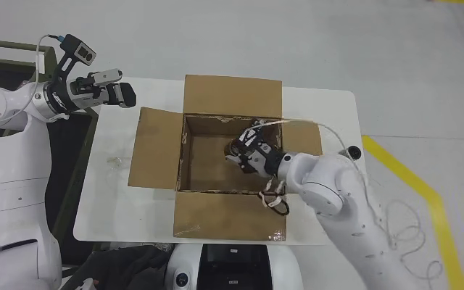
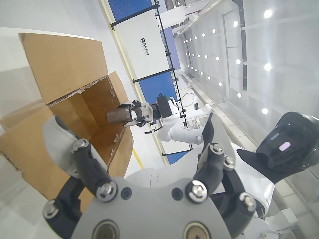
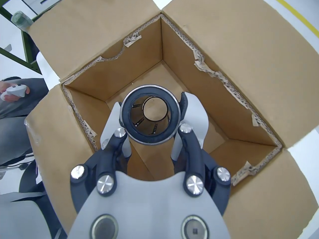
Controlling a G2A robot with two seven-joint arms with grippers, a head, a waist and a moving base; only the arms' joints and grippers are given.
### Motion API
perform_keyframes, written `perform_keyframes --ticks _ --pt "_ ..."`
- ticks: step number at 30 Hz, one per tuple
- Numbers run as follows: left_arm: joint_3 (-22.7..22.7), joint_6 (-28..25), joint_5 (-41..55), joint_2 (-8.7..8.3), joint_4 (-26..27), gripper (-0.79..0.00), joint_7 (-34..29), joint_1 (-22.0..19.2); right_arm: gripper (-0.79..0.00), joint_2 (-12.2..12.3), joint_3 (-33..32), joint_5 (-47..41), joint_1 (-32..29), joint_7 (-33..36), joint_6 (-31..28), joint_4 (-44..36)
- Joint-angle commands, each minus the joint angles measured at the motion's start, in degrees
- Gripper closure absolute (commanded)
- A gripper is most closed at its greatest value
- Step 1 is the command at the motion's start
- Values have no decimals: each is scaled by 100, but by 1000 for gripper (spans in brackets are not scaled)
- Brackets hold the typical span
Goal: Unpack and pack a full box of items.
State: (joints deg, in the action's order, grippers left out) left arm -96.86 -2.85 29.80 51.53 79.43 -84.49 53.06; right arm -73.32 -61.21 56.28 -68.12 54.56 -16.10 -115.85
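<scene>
The right tool (image 3: 150, 104) is clamping a metal cylinder (image 3: 149, 138) over the open cardboard box (image 3: 224, 58) at the bench's (image 1: 319, 109) centre. The left tool (image 1: 119, 85), jaws apart, is hovering at the box's ten o'clock.

A white table (image 1: 109, 181) fills mid-view — a dark green rack (image 1: 18, 59) at nine o'clock, a yellow floor stripe (image 1: 399, 165) at three o'clock.

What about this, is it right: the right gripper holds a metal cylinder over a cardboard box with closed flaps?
No: the flaps are open, per the right wrist view. The right gripper holds the metal cylinder over the cardboard box.
</scene>
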Motion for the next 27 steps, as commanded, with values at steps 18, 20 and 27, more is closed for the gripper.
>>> perform_keyframes --ticks 18,20,27 --pt "0 0 0 0 0 -785 0 0 0 369 -2322 -142 -2627 -937 -189 -1579" --pt "0 0 0 0 0 -785 0 0 0 386 -2591 -193 -2928 -1123 -131 -1660" --pt "0 0 0 0 0 -785 0 0 0 424 -3320 -290 -3904 -1715 -95 -1879"
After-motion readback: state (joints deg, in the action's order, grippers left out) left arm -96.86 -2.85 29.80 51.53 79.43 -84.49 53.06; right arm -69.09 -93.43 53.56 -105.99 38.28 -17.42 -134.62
